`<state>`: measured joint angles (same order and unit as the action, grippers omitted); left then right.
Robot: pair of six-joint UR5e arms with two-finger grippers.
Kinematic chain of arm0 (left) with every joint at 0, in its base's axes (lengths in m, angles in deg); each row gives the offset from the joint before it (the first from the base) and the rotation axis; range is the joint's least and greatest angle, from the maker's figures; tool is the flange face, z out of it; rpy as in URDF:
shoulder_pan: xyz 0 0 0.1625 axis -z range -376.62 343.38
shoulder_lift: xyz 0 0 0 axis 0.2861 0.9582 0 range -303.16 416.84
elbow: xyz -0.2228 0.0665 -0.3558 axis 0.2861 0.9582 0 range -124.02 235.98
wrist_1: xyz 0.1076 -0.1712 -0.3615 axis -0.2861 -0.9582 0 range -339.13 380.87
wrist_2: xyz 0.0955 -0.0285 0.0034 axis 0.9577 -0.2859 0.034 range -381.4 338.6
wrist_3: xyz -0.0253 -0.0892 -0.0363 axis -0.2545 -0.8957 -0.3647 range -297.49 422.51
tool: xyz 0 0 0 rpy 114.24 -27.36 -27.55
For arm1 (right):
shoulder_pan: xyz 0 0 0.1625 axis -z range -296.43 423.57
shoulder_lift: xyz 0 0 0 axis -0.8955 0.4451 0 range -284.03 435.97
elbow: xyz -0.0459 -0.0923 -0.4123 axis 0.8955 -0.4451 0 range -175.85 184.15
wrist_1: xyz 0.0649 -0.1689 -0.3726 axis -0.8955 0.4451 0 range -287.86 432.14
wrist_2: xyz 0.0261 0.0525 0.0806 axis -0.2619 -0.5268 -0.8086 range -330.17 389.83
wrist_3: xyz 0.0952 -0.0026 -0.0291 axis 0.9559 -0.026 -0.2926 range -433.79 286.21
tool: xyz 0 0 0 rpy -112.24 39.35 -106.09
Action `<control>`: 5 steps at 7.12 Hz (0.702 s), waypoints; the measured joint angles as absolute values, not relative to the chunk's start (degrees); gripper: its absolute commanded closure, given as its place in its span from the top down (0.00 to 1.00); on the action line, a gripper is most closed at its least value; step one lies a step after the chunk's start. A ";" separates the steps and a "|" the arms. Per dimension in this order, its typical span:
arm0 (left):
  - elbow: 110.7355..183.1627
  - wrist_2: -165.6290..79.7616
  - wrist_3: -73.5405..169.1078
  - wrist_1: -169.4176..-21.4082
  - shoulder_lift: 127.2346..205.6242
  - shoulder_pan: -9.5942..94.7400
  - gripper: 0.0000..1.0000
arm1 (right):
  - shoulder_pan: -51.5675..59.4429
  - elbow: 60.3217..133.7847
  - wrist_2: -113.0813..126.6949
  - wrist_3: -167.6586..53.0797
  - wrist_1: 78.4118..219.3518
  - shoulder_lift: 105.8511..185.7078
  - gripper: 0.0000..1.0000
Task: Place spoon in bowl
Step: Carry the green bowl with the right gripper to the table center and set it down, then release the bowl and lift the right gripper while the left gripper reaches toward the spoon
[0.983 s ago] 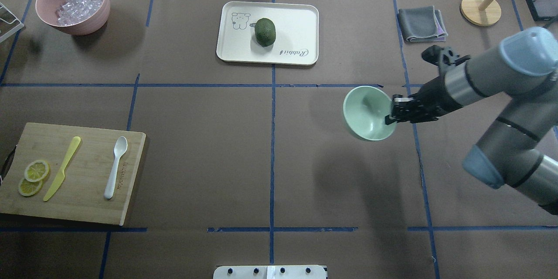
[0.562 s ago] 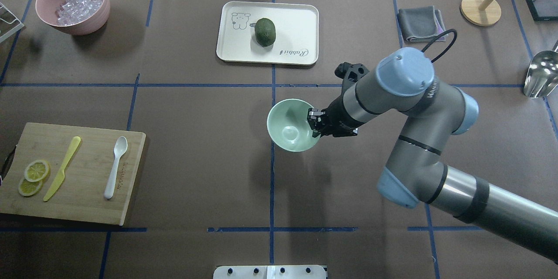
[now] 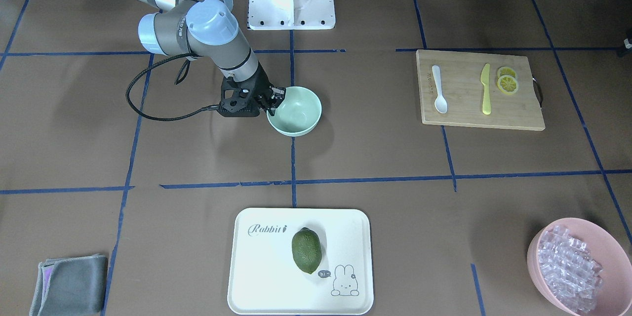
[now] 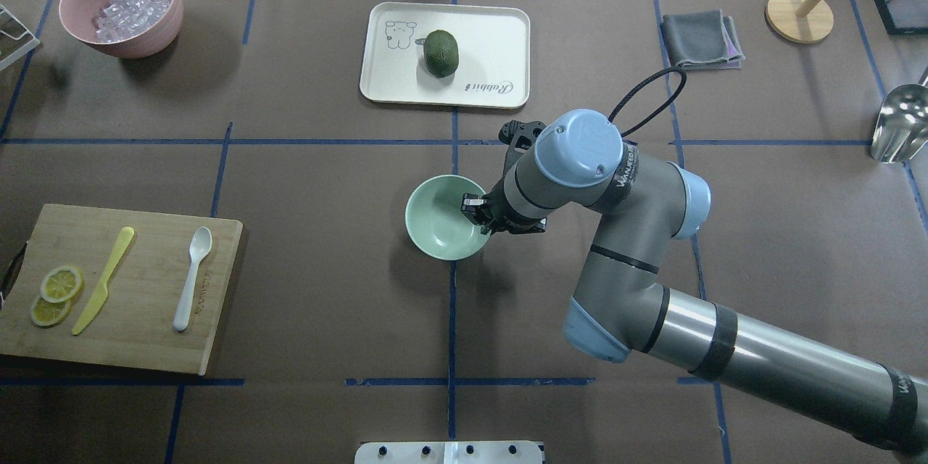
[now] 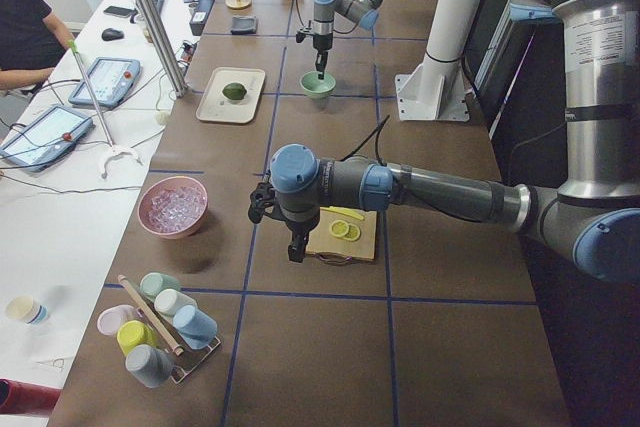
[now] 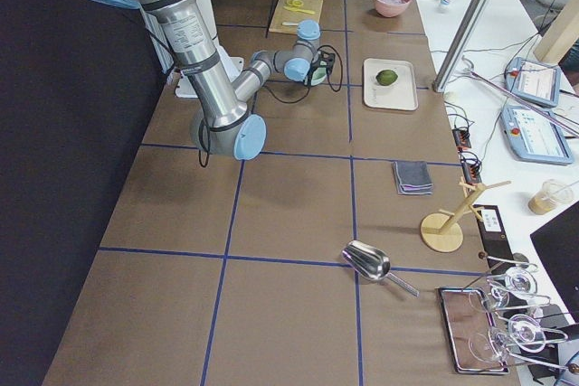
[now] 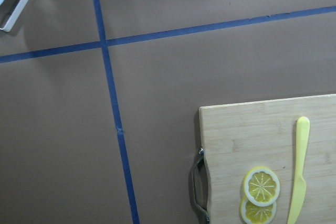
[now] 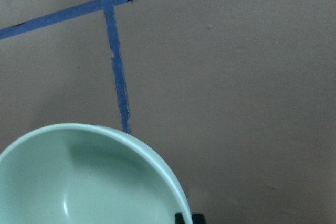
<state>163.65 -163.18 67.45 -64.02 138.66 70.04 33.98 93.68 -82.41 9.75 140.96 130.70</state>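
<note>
The white spoon (image 4: pixel 192 279) lies on the wooden cutting board (image 4: pixel 145 319) at the left; it also shows in the front view (image 3: pixel 438 90). The mint-green bowl (image 4: pixel 438 228) is at the table's centre, upright and empty, low over or on the table. My right gripper (image 4: pixel 475 214) is shut on its right rim, one finger inside and one outside, as the front view (image 3: pixel 274 98) shows. The right wrist view shows the bowl (image 8: pixel 79 182) from above. My left gripper (image 5: pixel 295 247) hangs by the board's outer end; I cannot tell its state.
A yellow knife (image 4: pixel 104 280) and lemon slices (image 4: pixel 54 293) share the board. A white tray (image 4: pixel 493 29) holds a green fruit (image 4: pixel 441 53). A pink bowl of clear cubes (image 4: pixel 122 3) is far left. A grey cloth (image 4: pixel 699 38), wooden stand (image 4: pixel 799 14) and metal scoop (image 4: pixel 895 130) are at right.
My right arm has carried the mint-green bowl leftward from the table's right part to its centre, still gripping the rim. The spoon and board have not moved.
</note>
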 measured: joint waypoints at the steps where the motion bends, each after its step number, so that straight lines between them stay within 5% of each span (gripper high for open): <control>1: 163.65 -163.29 67.44 -64.03 138.66 69.89 1.00 | 34.00 93.38 -82.40 9.66 140.99 130.67 0.30; 3: 163.78 -163.38 64.17 -64.96 138.86 67.29 1.00 | 34.02 93.48 -82.69 9.77 141.14 130.82 0.43; 4: 163.90 -163.34 58.76 -68.02 139.08 64.38 1.00 | 33.86 93.71 -83.06 9.84 141.24 130.92 0.99; 5: 163.95 -163.16 50.78 -73.01 139.20 60.70 1.00 | 33.23 94.21 -83.99 9.89 141.30 131.03 1.00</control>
<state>163.95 -163.16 50.78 -73.01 139.20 60.70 33.23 94.21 -83.99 9.89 141.30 131.03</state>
